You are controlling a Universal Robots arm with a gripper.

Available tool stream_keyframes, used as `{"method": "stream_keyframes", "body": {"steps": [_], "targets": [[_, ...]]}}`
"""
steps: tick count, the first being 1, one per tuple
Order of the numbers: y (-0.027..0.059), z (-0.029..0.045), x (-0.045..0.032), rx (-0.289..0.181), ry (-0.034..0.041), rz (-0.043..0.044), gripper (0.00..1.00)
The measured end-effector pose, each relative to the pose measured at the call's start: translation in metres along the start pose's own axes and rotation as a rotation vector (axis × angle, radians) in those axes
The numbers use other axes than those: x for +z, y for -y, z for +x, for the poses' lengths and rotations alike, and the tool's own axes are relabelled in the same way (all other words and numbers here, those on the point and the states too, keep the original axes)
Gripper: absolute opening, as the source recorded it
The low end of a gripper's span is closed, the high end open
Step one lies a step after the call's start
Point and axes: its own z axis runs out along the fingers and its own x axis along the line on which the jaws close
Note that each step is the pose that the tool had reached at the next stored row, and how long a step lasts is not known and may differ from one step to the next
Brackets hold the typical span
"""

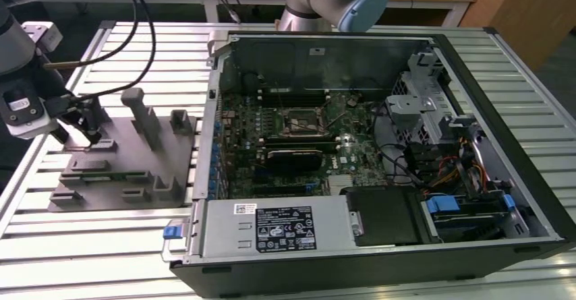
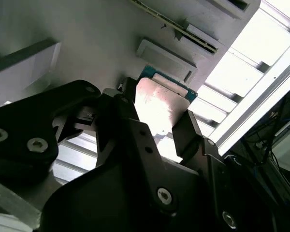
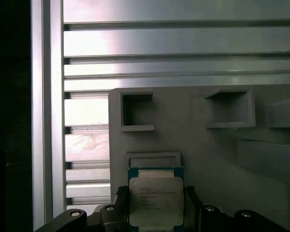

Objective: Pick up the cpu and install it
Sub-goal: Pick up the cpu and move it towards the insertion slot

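One cpu (image 3: 156, 200) sits dead between the fingers of the gripper (image 2: 159, 113) — jaws clamped on two opposite edges, shiny face toward the wrist. Beneath it, the grey fixture tray (image 3: 208, 145); probably just clear of it — hard to judge.

Even light from above brightens the slatted desk (image 1: 90, 246) in the exterior view, while the inside of the computer case (image 1: 360, 61) lies dimmer. In the second wrist view the desk's slats blow out white, the cpu (image 2: 157, 108) lid glares, and the fingers (image 2: 189, 134) show as near-black shapes.
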Motion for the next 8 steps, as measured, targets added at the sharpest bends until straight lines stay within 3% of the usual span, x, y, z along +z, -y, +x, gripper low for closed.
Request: {"method": "stream_keyframes", "body": {"steps": [8], "targets": [[-0.0010, -0.0004, -0.0185, 0.000, 0.0001, -0.0001, 0.54]]}}
